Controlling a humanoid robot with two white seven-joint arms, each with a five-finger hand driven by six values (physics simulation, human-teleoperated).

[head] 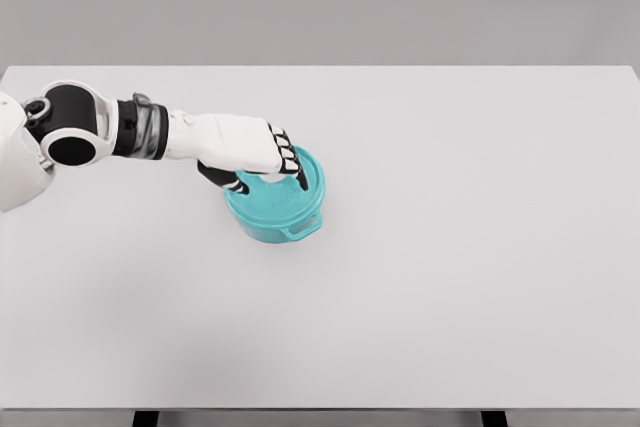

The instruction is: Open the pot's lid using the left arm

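Note:
A teal pot (pixel 275 219) stands on the white table (pixel 450 247), a little left of the middle, with a side handle (pixel 302 227) facing front right. Its teal lid (pixel 310 185) sits on top and is partly covered by my left hand (pixel 268 175). That hand reaches in from the left, palm down over the lid's centre, its black-tipped fingers (pixel 296 169) and thumb open on either side of the lid's knob, which is partly hidden under the palm. My right arm is nowhere in the picture.
The table's front edge (pixel 320 408) runs along the bottom of the picture, with two dark legs showing below it. A plain grey wall stands behind the far edge.

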